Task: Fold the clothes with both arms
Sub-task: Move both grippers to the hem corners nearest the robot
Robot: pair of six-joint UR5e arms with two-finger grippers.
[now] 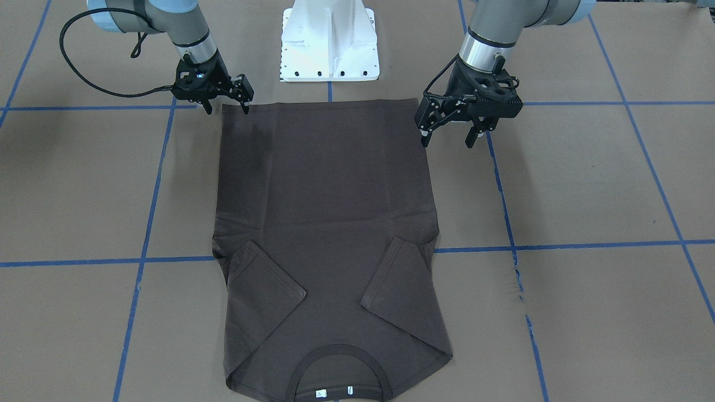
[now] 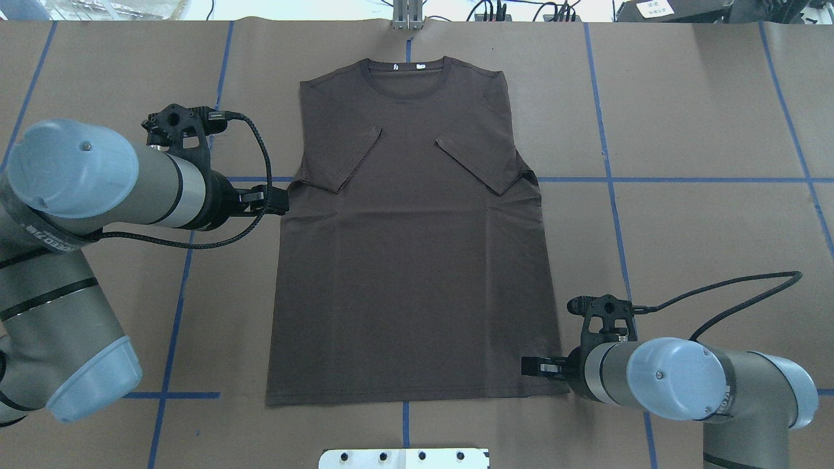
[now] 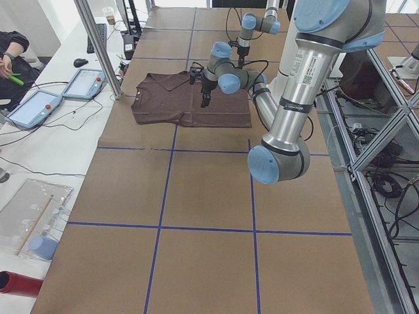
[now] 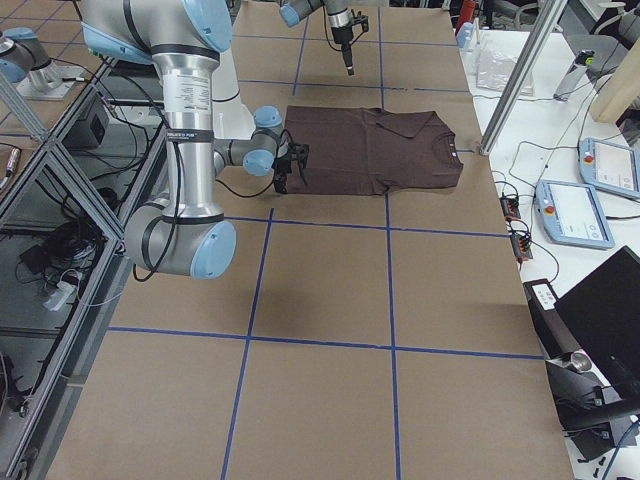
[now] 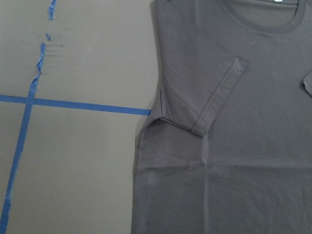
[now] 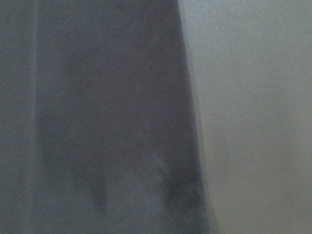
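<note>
The left arm (image 2: 98, 176) enters over the tabletop (image 2: 704, 195) on the shirt's left side. The left gripper (image 1: 448, 143) hangs above the surface at the side edge of the shirt (image 2: 410, 273), jaws spread and holding nothing. Its wrist camera looks down on the folded left sleeve and part of the collar.

The shirt lies flat on the brown tabletop, across the blue tape (image 2: 651, 180) grid. The collar (image 2: 405, 75) and white tags (image 2: 408, 66) are at the far end from the robot. The hem (image 2: 404, 398) lies nearest the white base (image 1: 329, 42). Both sleeves (image 2: 352, 159) are turned inward over the body.

The right arm (image 2: 677, 384) reaches in low at the hem's right corner. The right gripper (image 1: 227, 110) has its jaws spread, one on each side of that corner. Contact with the cloth cannot be determined. Its wrist camera shows only blurred fabric edge and tabletop.
</note>
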